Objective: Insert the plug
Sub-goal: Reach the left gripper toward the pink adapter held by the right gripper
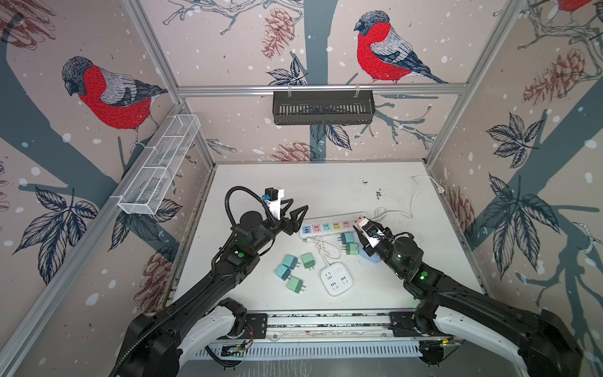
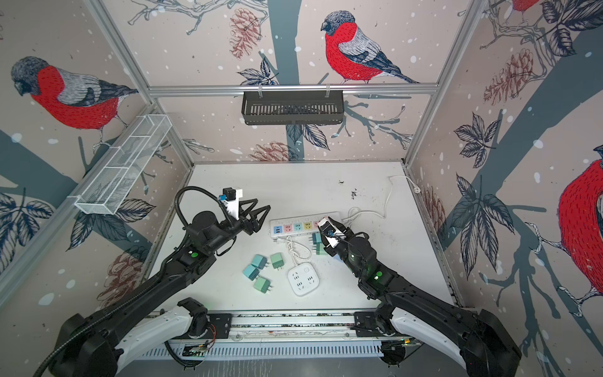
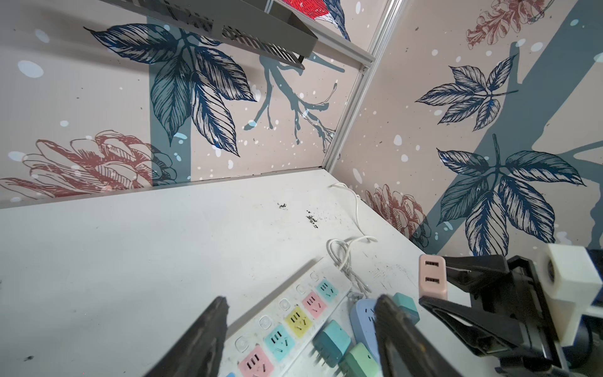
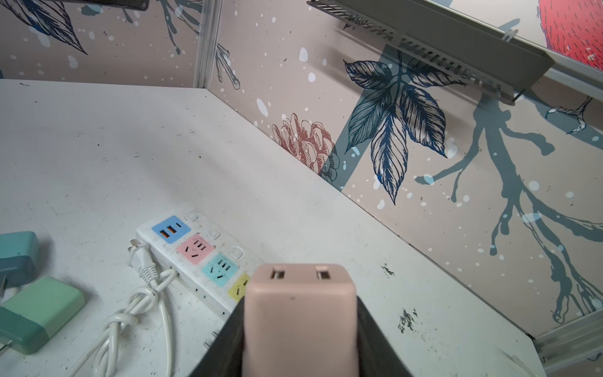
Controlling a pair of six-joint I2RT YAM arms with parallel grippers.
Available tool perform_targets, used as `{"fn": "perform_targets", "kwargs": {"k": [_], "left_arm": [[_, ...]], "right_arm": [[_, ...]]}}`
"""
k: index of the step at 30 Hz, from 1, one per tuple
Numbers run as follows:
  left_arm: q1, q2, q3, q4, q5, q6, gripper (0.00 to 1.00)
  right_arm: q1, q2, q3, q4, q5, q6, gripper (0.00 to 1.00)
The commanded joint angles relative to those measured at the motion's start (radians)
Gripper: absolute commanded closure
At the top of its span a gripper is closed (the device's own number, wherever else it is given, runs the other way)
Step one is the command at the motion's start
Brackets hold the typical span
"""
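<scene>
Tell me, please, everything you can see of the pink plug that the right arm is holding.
The pink plug is a smooth block of matte-looking plastic with rounded edges and two USB slots side by side in its outward-facing end. The right gripper is shut on it, its black fingers pressing opposite sides. The plug hangs near the cord end of the power strip; its prongs are hidden.

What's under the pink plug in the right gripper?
The power strip: its yellow socket peeks out beside the pink plug; the strip's end and the plug's prongs are covered.
</scene>
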Motion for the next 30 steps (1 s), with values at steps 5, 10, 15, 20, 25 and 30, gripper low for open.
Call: {"fn": "perform_targets", "kwargs": {"k": [5,10,15,20,25,30], "left_arm": [[-0.165,0.091,0.107,-0.052,-0.003,0.139,0.29],[-0.191,0.152,0.147,-0.059,0.138,0.18,0.3],[-0.203,0.171,0.164,-0.058,0.238,0.198,0.3],[-0.223,0.178,0.193,-0.087,0.265,0.205,0.29],[-0.236,0.191,0.205,-0.097,0.29,0.216,0.26],[-0.249,0.25,0.249,-0.134,0.324,0.223,0.26]], "right_arm": [[0.059,0.025,-0.119,0.346,0.042,-0.148,1.0],[0.076,-0.067,-0.181,0.385,-0.012,-0.177,1.0],[0.078,-0.098,-0.192,0.382,0.002,-0.177,1.0],[0.096,-0.093,-0.198,0.388,0.019,-0.196,1.0],[0.123,-0.103,-0.203,0.384,-0.011,-0.229,1.0],[0.145,-0.095,-0.196,0.382,-0.025,-0.252,1.0]]}}
